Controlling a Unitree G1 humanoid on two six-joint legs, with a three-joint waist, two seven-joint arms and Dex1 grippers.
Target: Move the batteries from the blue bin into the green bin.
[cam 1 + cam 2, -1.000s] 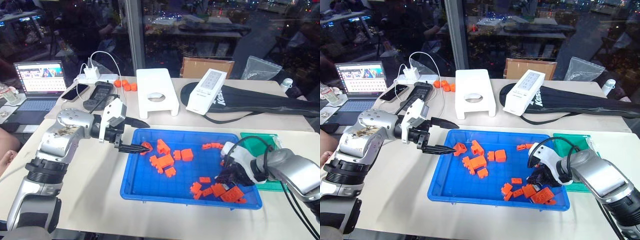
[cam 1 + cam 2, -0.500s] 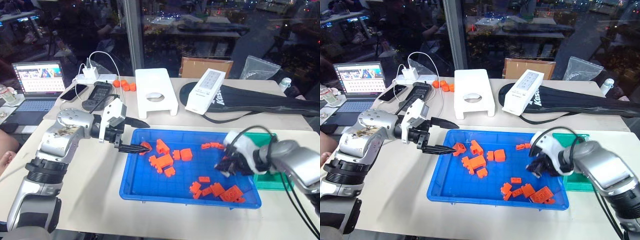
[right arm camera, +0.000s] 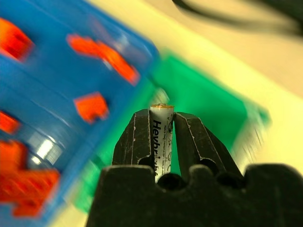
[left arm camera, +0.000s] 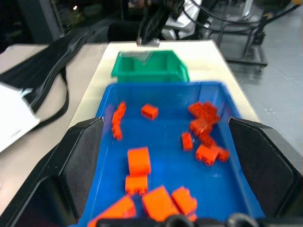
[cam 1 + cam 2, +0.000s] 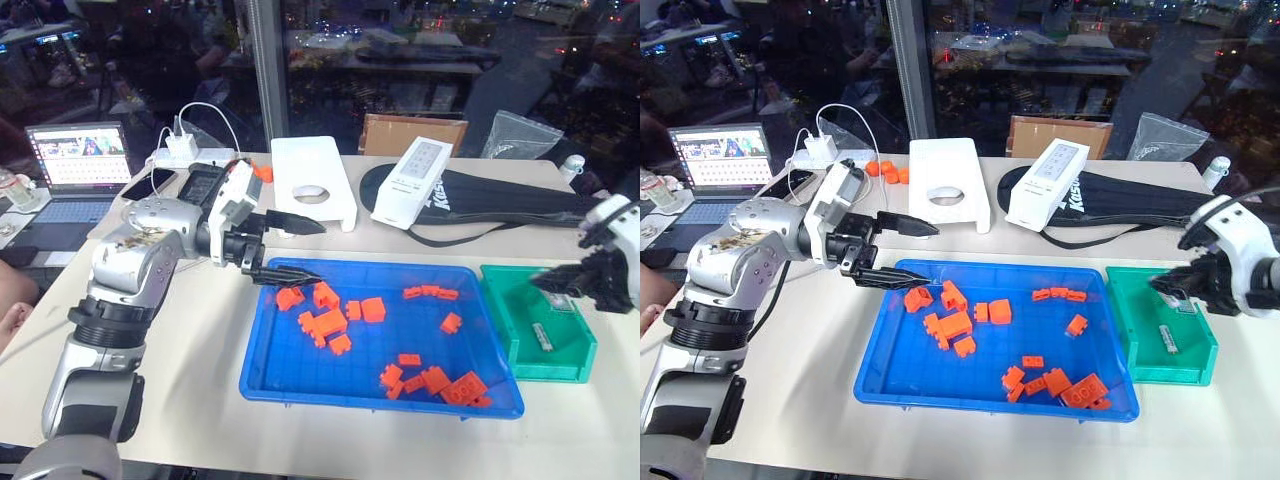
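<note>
The blue bin [image 5: 283, 352] lies mid-table with several orange bricks [image 5: 325, 322] in it. To its right stands the green bin [image 5: 502, 300], and one battery [image 5: 541, 335] lies on its floor. My right gripper [image 5: 553, 284] hovers over the green bin, shut on another battery [image 3: 162, 137] that stands upright between its fingers [image 3: 137, 142]. The left wrist view shows that gripper [image 4: 150, 34] above the green bin [image 4: 163, 66]. My left gripper [image 5: 320, 254] is open and empty above the blue bin's far left corner.
Behind the bins are a white stand [image 5: 313, 182], a white device [image 5: 411, 182] on a black bag [image 5: 500, 205], a cardboard box [image 5: 412, 131] and a plastic bag [image 5: 520, 135]. A laptop [image 5: 75, 165], phones [image 5: 200, 185] and a charger [image 5: 184, 146] sit at the far left.
My right gripper has lifted out of the blue bin's right end and swung right to above the green bin, still shut on the battery. My left gripper rose a little.
</note>
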